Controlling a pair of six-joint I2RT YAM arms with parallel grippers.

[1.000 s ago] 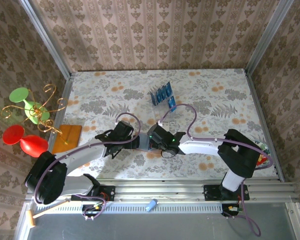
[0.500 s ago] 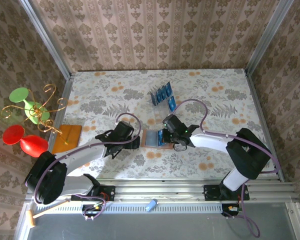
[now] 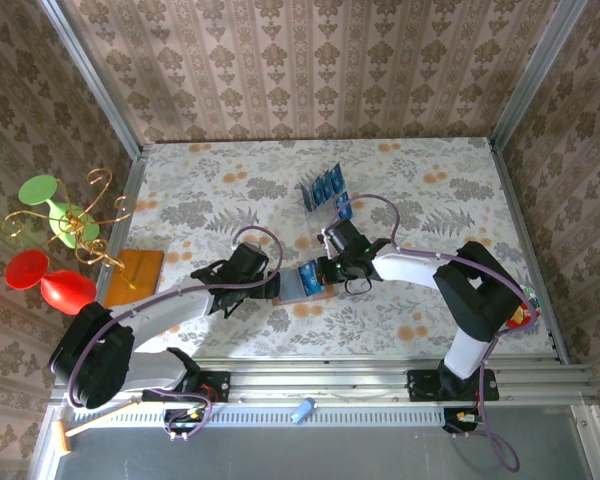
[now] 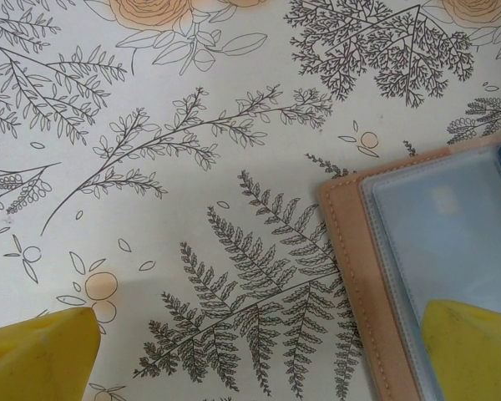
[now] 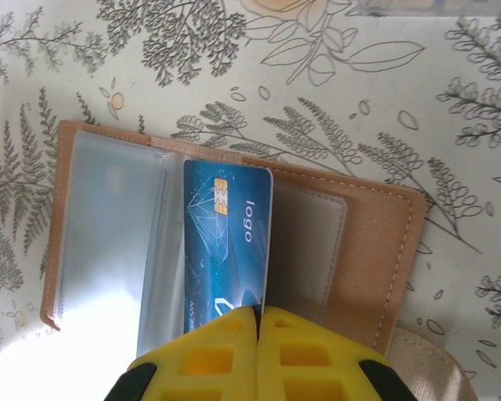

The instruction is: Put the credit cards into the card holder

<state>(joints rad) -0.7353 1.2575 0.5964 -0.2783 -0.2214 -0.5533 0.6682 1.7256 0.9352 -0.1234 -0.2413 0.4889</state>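
The card holder (image 3: pixel 302 283) lies opened flat a little toward the near edge from the middle of the counter (image 3: pixel 200 180), with both arms meeting over it. The right end effector (image 3: pixel 325 272) is pinched tight on the bottom edge of a blue credit card (image 5: pixel 228 242). The card lies over the fold of the holder, between the clear left pocket and the tan right flap. I can't make out whether its tip is in a slot or only lying on top.

The left end effector (image 3: pixel 273 285) is spread wide at the holder's left side. One yellow finger (image 4: pixel 42 355) is over bare counter and the other is over the clear pocket. I can't tell whether either one touches.

More blue cards stand in a clear rack (image 3: pixel 323 187) toward the far edge, well apart from the holder. There is plenty of bare counter toward the left and right edges. In the right wrist view, the holder's near right corner is cut off behind the yellow fingers.
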